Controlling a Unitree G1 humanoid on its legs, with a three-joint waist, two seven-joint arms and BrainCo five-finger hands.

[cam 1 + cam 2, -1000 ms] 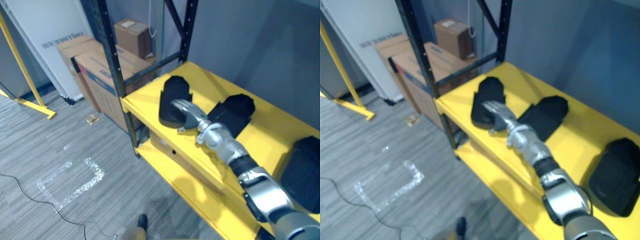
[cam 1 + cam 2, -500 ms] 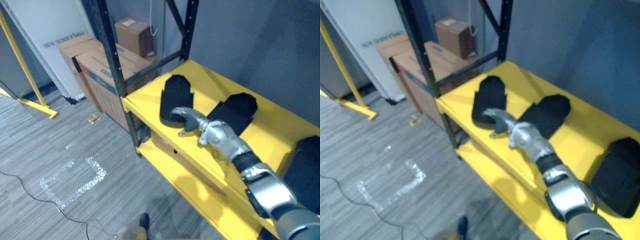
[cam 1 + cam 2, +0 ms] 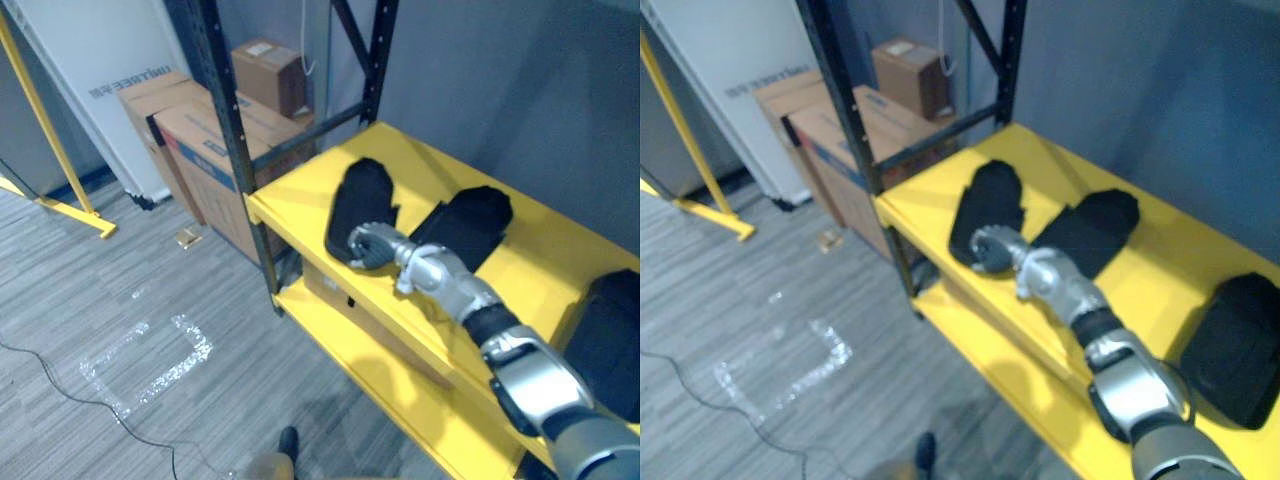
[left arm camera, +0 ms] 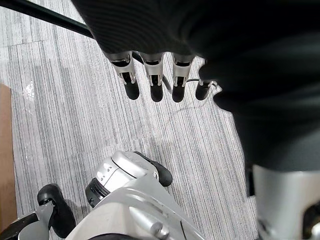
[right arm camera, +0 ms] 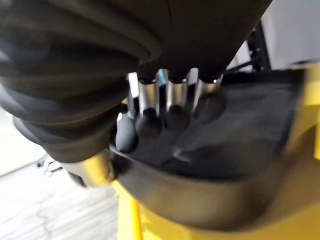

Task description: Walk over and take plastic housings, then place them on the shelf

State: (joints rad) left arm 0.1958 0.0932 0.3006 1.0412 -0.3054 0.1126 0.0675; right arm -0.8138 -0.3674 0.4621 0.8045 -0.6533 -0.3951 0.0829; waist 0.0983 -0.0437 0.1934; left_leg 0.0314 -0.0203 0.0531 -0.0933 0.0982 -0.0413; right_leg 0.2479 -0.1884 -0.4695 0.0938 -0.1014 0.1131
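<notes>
Right hand curled on the near rim of the end housing, which lies on the yellow shelf; probably best to settle it flat, clear of the neighbouring housing, before letting go.

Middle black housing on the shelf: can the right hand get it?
Probably yes. The middle housing lies bare just beside the right hand, though that hand grips the end housing.

Right hand pinching housing, left hand relaxed
</notes>
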